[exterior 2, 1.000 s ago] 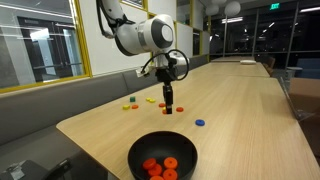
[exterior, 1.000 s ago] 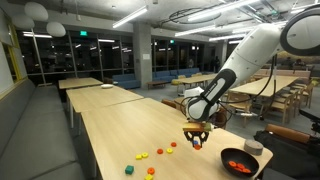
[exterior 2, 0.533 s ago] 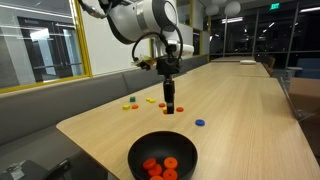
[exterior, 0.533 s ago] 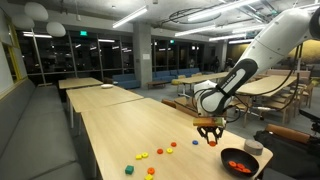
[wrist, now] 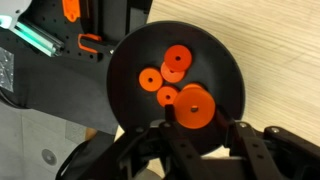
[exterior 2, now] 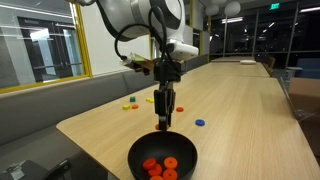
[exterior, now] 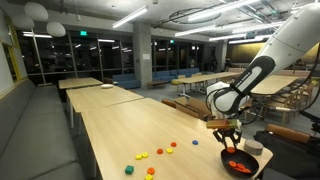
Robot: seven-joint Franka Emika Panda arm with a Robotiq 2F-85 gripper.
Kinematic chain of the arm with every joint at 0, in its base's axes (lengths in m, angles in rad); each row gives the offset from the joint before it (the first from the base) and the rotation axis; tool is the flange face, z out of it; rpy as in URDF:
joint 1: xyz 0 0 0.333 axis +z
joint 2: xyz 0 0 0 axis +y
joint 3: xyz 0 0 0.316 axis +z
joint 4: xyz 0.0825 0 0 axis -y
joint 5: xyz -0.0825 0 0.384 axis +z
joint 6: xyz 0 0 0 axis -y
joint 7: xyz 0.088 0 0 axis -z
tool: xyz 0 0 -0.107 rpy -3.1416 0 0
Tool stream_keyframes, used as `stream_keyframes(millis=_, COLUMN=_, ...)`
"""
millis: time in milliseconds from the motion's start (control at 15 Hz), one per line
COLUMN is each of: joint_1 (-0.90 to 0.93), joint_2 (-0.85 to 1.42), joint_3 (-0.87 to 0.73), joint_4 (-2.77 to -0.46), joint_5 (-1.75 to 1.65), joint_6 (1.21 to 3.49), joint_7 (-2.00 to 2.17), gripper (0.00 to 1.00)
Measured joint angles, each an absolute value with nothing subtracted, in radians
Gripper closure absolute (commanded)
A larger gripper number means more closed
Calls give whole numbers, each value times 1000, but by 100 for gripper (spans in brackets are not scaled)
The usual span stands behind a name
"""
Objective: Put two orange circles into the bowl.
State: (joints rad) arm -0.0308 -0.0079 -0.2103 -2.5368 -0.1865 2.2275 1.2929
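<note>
Orange circle is the piece to track. In an exterior view the tool has left the loose pieces lying mid-worktop, where it hung low a second ago, and now hangs above the bowl without touching it. The bowl sits near the end of the worktop with a grey cup just beside it, so sideways drift there risks a knock. The jaws are closed on the orange circle. In an exterior view the tool has come off the scattered pieces and points down at a slight tilt just above the far rim of the bowl. Several orange circles already lie inside. A blue disc lies on the worktop, near but apart. The bowl is close to the rounded worktop corner; the long bare wood beyond leaves open room for a retreat, and nothing stands overhead. In the wrist view the tool looks to be pinching the orange circle between its fingers, held over the inside of the bowl, with several smaller-looking circles lying on the bottom. One side of the bowl reaches close to the worktop edge, with dark gear beyond. Judgement: the carry is nearly done and the tool must still move further in over the bowl before the release, as a drop from here could catch the rim. Whether this one completes the two cannot be told.
</note>
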Motion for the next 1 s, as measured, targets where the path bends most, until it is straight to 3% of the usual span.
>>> stream_keyframes(millis=333, joint_1=-86, joint_2=-22, joint_3=-204, joint_4=-2612, joint_5=-176, joint_6=2225, joint_7=1307, gripper=75)
stream_keyframes(millis=400, joint_1=-95, joint_2=-22, joint_3=-204, joint_4=-2623, joint_5=-172, joint_6=2225, joint_7=1307, gripper=32)
stream_keyframes(millis=467, joint_1=-104, joint_2=-21, joint_3=-204, joint_4=-2633, joint_5=-168, joint_6=2225, joint_7=1307, gripper=31)
stream_keyframes(millis=733, joint_1=-138, joint_2=-9, joint_3=-205, joint_4=-2657, joint_5=-143, joint_6=2225, joint_7=1307, gripper=2)
stream_keyframes(millis=1000, joint_1=-161, joint_2=9, joint_3=-208, joint_4=-2660, joint_5=-112, joint_6=2233, joint_7=1307, gripper=0)
